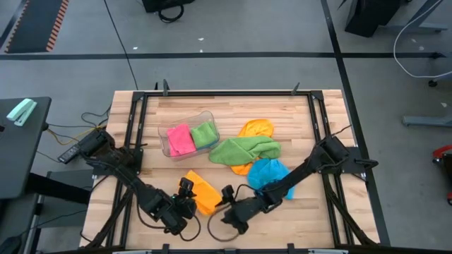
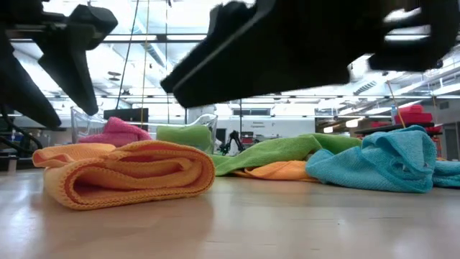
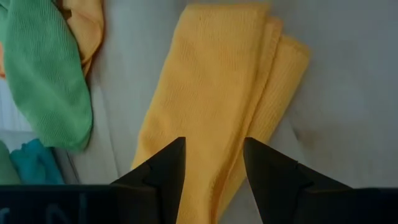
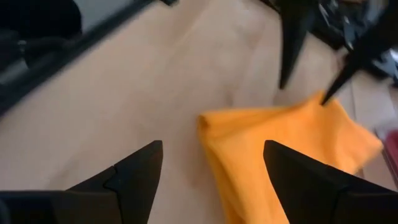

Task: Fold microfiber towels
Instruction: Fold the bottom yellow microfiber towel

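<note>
An orange towel (image 1: 202, 193) lies folded into a thick strip near the table's front edge; it also shows in the low view (image 2: 129, 173). My left gripper (image 1: 185, 192) is open and hangs just above the strip (image 3: 217, 93), both fingers within its width. My right gripper (image 1: 226, 200) is open and empty, low over the table just right of the strip (image 4: 280, 149). A loose green towel (image 1: 244, 149) lies over a second orange towel (image 1: 256, 129). A crumpled blue towel (image 1: 268, 173) lies beside them.
A clear plastic tub (image 1: 169, 132) at the back left holds a folded pink towel (image 1: 179, 140) and a folded green towel (image 1: 204, 134). Bare wood lies along the front edge below both grippers. The right arm reaches over the blue towel.
</note>
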{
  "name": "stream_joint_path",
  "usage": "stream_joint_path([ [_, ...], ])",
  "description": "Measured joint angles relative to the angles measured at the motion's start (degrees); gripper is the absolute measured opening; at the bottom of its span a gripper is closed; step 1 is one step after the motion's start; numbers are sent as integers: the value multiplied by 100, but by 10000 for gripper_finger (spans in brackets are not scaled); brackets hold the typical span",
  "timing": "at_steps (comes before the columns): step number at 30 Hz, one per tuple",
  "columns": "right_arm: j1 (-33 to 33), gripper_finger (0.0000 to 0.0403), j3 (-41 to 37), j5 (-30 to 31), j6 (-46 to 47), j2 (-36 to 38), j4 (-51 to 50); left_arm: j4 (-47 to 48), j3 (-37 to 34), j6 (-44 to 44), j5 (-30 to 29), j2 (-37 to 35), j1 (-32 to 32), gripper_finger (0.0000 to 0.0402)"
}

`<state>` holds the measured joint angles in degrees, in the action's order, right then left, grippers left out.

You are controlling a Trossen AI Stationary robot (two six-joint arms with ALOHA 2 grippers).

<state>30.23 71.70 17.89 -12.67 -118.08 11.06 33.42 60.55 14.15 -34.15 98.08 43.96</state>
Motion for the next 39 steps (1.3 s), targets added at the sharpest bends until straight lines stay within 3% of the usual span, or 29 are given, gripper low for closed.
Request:
stream_joint_path([
  [11,-250,287,2,-13,-185,-251,427,-616,-2,13,2,18,83,172],
  [21,-405,287,2,-96,-571,-424,795,-323,-2,12,-2,18,83,172],
  [25,-504,287,14,-395,-686,-512,905,82,-2,69,-2,9,116,172],
  [39,-666,277,11,-683,-621,-968,1139,97,-2,181,1,7,143,172],
])
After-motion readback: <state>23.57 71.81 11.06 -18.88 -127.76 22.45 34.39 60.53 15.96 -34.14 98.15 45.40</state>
